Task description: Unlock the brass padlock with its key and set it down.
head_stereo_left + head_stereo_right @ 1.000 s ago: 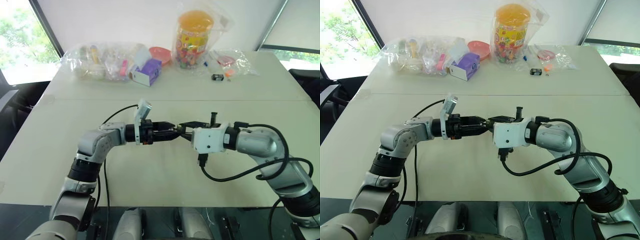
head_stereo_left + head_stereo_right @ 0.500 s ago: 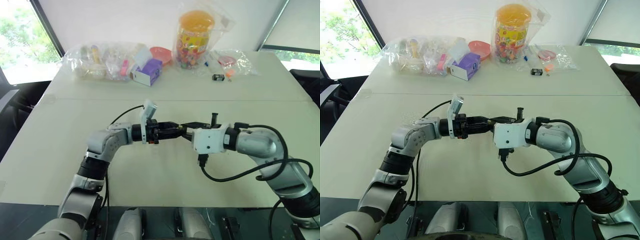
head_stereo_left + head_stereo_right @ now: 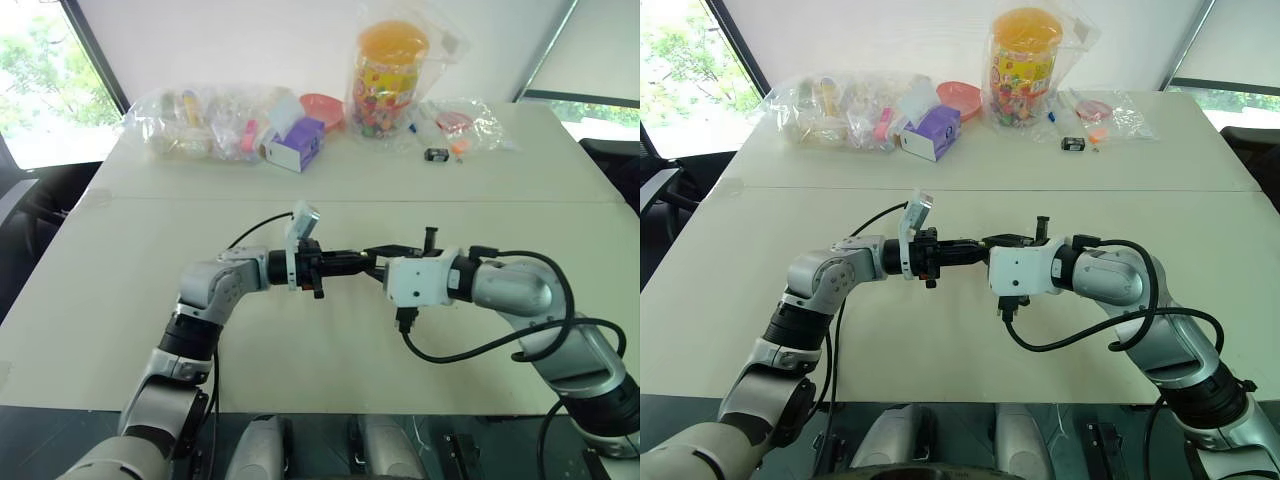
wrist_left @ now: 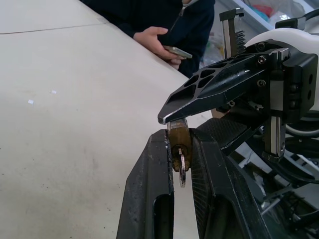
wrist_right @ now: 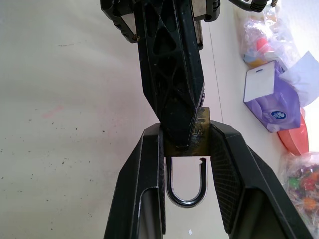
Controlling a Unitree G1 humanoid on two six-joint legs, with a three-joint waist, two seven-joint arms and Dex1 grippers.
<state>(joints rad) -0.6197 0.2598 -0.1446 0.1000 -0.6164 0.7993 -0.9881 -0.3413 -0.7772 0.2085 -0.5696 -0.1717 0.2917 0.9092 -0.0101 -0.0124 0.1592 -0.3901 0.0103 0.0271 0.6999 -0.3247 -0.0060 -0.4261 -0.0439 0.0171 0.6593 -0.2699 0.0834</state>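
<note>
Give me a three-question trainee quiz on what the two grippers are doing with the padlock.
1. True or false: the brass padlock lies on the table.
2. The fingers of the left gripper pinch: A) the lock body, B) a spoon, C) a cloth.
3. Fill in: the shackle has its notched end ___ the lock body.
Key: 1 false, the right gripper holds it in the air; 2 A; 3 out of.

Left fingers (image 4: 154, 184) now closed on padlock body
</note>
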